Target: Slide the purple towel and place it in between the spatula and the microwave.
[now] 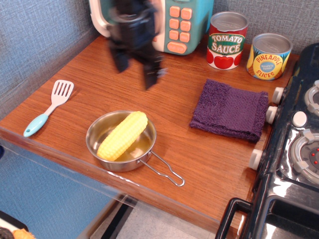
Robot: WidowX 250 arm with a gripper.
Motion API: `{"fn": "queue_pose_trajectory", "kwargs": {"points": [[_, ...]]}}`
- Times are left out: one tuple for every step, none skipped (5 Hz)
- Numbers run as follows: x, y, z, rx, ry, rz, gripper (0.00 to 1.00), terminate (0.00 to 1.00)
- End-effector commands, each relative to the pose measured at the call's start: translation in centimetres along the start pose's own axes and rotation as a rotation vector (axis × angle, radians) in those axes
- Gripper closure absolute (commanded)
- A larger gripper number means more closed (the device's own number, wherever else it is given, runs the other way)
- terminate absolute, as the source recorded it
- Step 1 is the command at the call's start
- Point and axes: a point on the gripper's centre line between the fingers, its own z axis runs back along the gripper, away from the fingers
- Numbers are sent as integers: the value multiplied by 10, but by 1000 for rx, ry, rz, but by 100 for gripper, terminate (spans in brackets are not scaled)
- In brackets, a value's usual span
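Grey textured wall panels back a wooden desk [164, 94], with a black toy stove [299, 149] butted against its right edge. At the rear stands the microwave [184, 25], teal with a cream front and orange-pink buttons, partly hidden by the arm. To its right, against the wall, are a tomato sauce can [227, 40] and a pineapple slices can [269, 56], side by side and just apart. The gripper [137, 69] hangs in front of the microwave, above the desk's rear middle, smeared by motion blur; its two dark fingers [152, 74] point downward with a gap between them, so the jaws look released and hold nothing. The towel [229, 109] lies flat on the right part of the desk, its right edge touching or nearly touching the stove's white knobs, in front of the two cans and well apart from the gripper. The spatula [50, 107] lies near the left edge, slotted white head toward the wall, blue handle toward the front. A steel pan [122, 142] sits near the front edge between spatula and towel, its wire handle pointing to the front right, and a yellow corn cob [122, 135] lies aslant inside it. The stretch of desk between spatula and microwave is bare wood.
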Motion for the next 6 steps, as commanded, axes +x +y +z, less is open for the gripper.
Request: {"fn": "queue_pose_trajectory", "kwargs": {"points": [[72, -56, -3, -48, -45, -12, 0, 0], [86, -92, -19, -9, -23, 3, 0, 0], [77, -111, -33, 50, 7, 33, 0, 0], [72, -113, -47, 39, 30, 61, 0, 0], [71, -107, -52, 36, 46, 93, 0, 0], [69, -96, -56, 26, 48, 142, 0, 0]]}}
